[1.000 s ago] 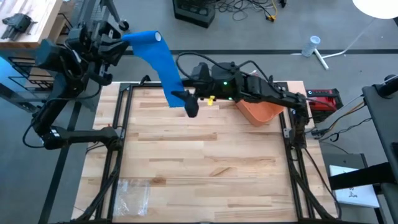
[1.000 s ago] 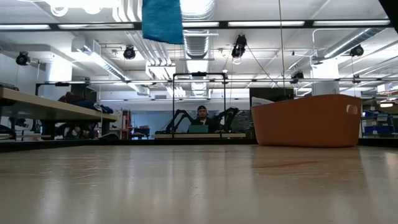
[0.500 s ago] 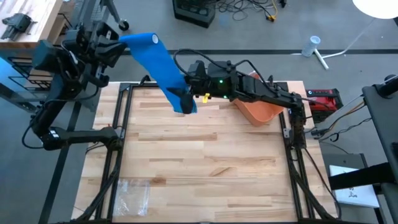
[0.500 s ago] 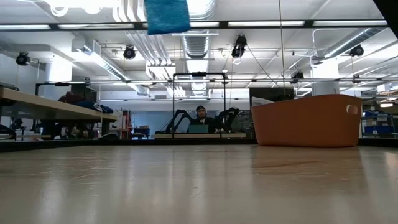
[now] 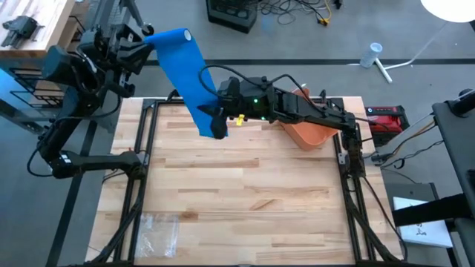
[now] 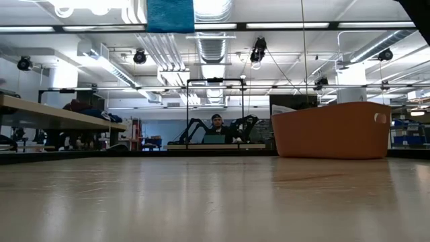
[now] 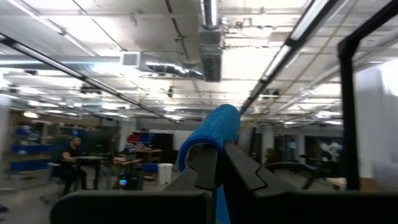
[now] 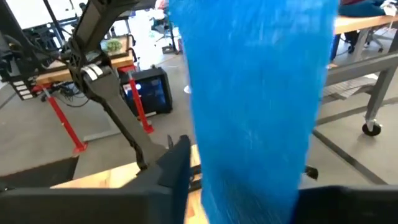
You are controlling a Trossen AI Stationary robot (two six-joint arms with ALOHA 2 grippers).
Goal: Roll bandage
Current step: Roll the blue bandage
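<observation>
Blue bandage (image 5: 191,78) stretching taut in the air above the wooden table's (image 5: 245,193) far left corner, between both arms. Left gripper (image 7: 219,163) clenching the upper end, raised high beyond the table edge. Right gripper (image 5: 215,124) closing around the lower end, fingers on either side of the strip. Orange bin (image 6: 332,130) sitting at the far right.
</observation>
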